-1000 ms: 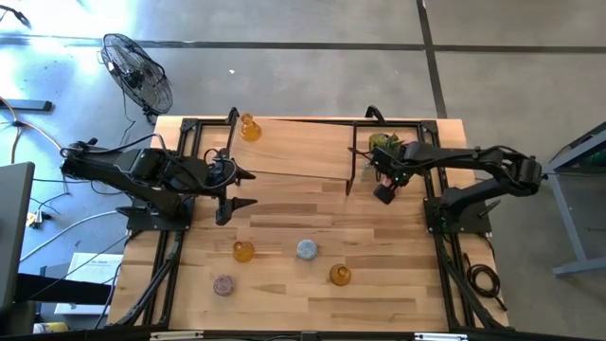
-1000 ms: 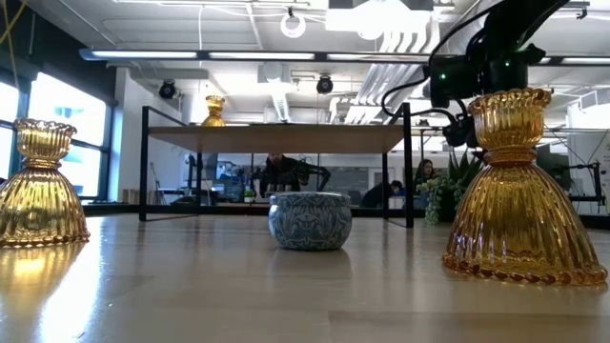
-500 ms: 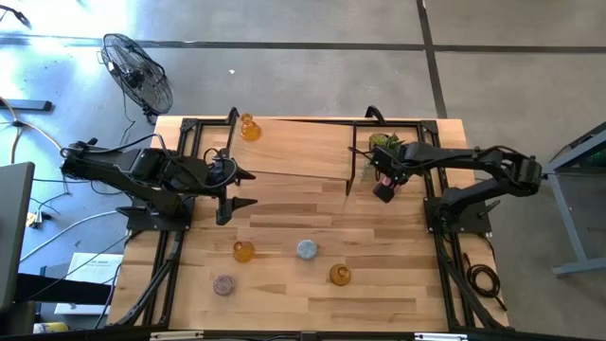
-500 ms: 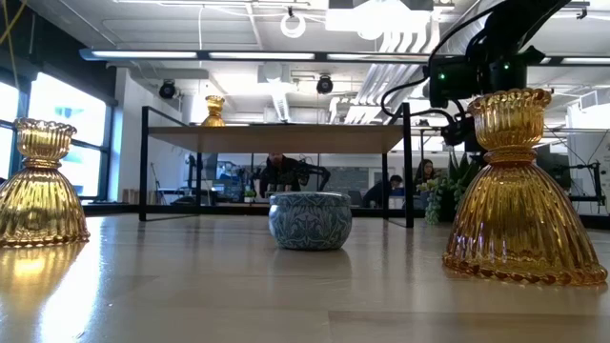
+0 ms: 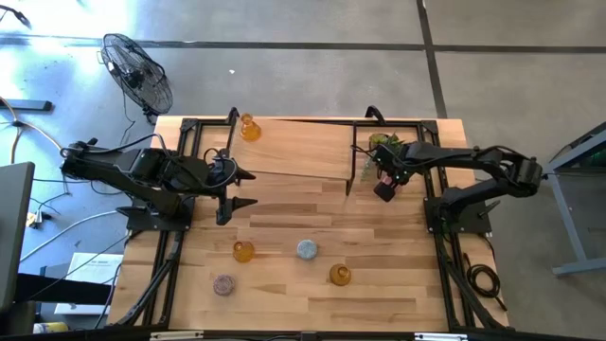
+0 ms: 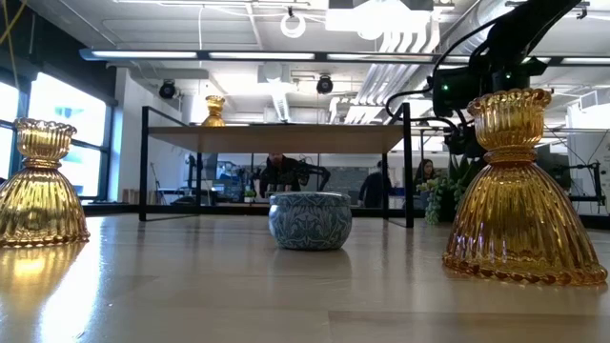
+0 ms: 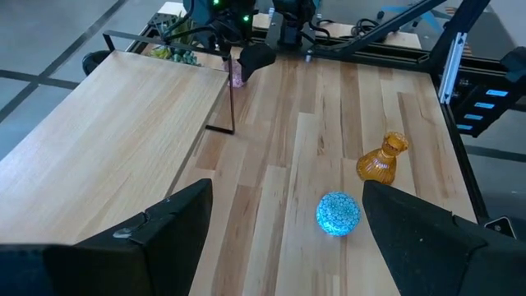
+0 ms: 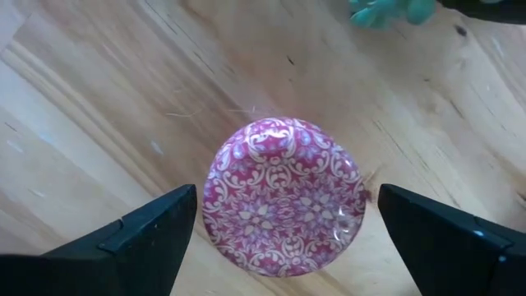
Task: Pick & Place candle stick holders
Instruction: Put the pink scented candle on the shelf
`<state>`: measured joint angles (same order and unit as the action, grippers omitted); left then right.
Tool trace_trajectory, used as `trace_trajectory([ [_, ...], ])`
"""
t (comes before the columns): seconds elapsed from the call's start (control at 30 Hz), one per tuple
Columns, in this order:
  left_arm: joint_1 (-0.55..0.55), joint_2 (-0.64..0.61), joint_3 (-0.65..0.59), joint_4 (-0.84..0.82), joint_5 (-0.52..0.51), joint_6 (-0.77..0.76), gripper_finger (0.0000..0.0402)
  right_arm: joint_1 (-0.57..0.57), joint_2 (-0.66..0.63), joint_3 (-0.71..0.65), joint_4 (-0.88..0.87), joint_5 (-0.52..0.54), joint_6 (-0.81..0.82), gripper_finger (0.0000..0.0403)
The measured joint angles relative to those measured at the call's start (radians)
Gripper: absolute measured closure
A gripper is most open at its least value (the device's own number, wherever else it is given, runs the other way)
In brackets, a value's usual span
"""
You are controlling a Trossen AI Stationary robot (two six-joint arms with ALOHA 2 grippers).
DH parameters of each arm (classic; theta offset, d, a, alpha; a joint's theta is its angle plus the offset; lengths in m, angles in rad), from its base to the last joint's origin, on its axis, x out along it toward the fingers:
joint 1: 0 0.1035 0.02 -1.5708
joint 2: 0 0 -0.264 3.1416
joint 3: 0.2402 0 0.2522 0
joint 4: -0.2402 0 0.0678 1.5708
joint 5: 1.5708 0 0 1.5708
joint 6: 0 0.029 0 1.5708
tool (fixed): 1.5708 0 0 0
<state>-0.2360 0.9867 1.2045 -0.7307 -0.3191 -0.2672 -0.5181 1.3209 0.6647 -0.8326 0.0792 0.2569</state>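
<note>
- Right gripper (image 8: 279,226) hangs right over the pink holder (image 8: 283,193), jaws wide apart on either side of it, gripping nothing.
- Pink holder sits on the tabletop (image 5: 284,213) just beside the potted plant (image 5: 381,142), close to a leg of the raised shelf (image 5: 294,147).
- We judge it glass: stiff, smooth, likely slippery and breakable. Squat and round, so best taken across the widest part of the body, jaws low, gentle squeeze.
- Room is tight here: plant leaves and the shelf leg crowd it; a straight-up lift looks safest to us.
- Left gripper (image 7: 283,226) waits on the far side of the shelf from the plant, jaws open and empty.
- Other holders, well apart from the plant: one amber holder (image 5: 250,127) on the shelf; two more amber (image 5: 243,251) (image 5: 340,275), a blue-grey holder (image 5: 306,249) and a mauve holder (image 5: 223,284) spread on open tabletop.
- That open stretch gives plenty of set-down space, with the tabletop edge beyond the mauve one.
</note>
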Motion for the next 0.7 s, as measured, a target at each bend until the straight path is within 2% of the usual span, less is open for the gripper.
trace_trajectory([
  [0.17,0.0,0.0,0.0,0.0,0.0,0.0,0.0092,0.0,0.024,0.0,0.002,0.0,0.0,0.0029],
  [0.47,0.0,0.0,0.0,-0.001,0.018,-0.001,0.0092,0.001,0.141,0.003,0.066,-0.011,-0.013,0.0029],
  [0.7,0.0,0.0,0.0,-0.001,0.017,-0.001,0.0092,0.001,0.154,0.004,0.06,-0.013,-0.011,0.0041],
])
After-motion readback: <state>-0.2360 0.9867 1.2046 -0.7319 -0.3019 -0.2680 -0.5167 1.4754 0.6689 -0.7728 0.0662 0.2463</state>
